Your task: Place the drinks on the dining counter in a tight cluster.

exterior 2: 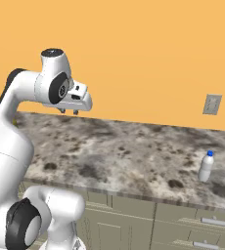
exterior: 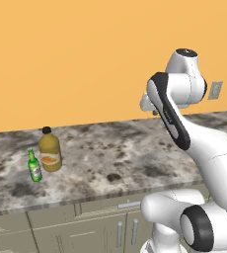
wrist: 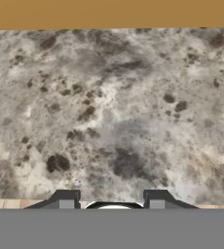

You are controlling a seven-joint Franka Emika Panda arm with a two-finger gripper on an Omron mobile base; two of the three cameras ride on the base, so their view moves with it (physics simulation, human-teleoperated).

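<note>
Amber juice jug (exterior: 50,150) and green bottle (exterior: 34,166) stand well left of the empty, open pincer (exterior 2: 68,112).

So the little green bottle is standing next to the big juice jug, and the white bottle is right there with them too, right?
Not quite. The green bottle does stand beside the juice jug, as the left base view shows. But the white bottle stands alone, far along the counter, in the right base view.

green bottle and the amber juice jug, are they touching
Apart. The left base view shows a sliver of speckled counter between the green bottle and the amber juice jug.
</note>
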